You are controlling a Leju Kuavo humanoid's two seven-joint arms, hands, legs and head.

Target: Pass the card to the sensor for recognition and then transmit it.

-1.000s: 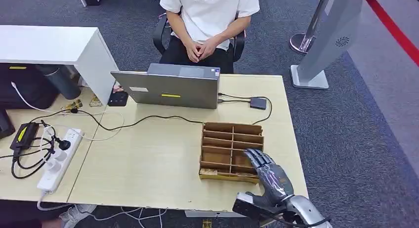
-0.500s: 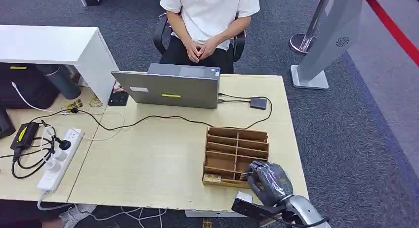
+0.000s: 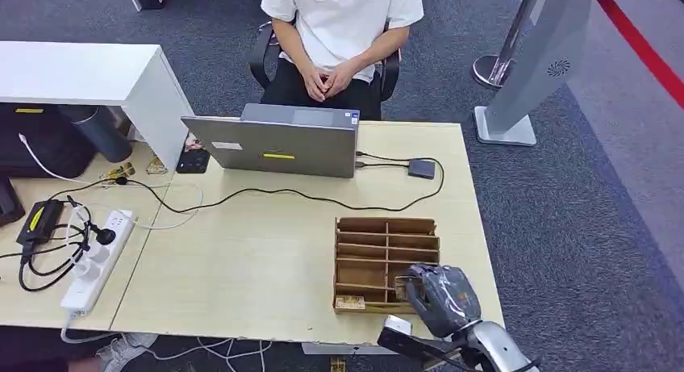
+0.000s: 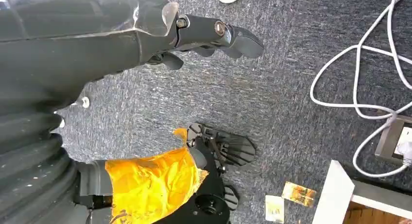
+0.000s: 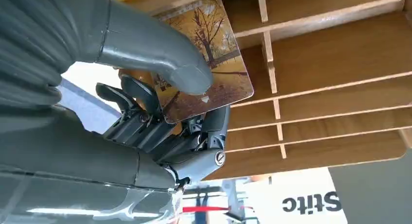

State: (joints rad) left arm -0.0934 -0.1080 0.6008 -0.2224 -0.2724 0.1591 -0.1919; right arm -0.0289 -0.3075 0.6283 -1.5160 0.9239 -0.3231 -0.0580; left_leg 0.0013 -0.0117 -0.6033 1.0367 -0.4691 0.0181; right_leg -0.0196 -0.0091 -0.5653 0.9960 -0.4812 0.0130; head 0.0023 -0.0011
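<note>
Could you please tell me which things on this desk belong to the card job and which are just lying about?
Job:
card, pinched by the right hand
wooden card rack
small dark box cabled to the laptop, perhaps the sensor

Lying about:
laptop
power strip
white cabinet

The light is bright and even. Shadows on the counter (image 3: 242, 259) are soft. The close wrist pictures look sharp.

One laptop (image 3: 278, 140) and one wooden organizer (image 3: 386, 263) can be counted on the table (image 3: 242, 251), plus one white power strip (image 3: 98, 259). Several cards are seen, one small dark box (image 3: 421, 168), and one person (image 3: 339, 33) seated.
</note>
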